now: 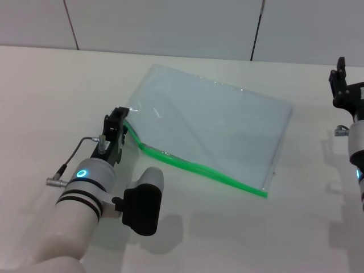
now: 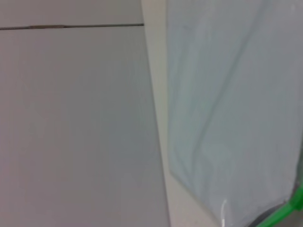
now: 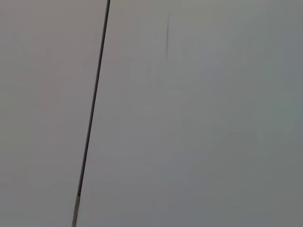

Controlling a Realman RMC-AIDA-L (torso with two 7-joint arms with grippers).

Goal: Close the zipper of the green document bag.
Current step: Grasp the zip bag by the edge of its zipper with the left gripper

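The green document bag (image 1: 216,131) lies flat on the white table, a pale translucent pouch turned at an angle. Its zipper (image 1: 222,177) is the bright green strip along the near long edge, wavy and slightly lifted at its left end. My left gripper (image 1: 119,129) sits right at that left end, against the bag's corner; the slider is not visible. In the left wrist view the bag (image 2: 227,94) fills the right side, with a bit of the zipper (image 2: 289,210) in one corner. My right gripper (image 1: 343,79) is held up at the far right, away from the bag.
The table (image 1: 57,85) is white and bare around the bag. A panelled grey wall (image 1: 170,25) runs along its far edge. The right wrist view shows only that wall and a dark seam (image 3: 92,118).
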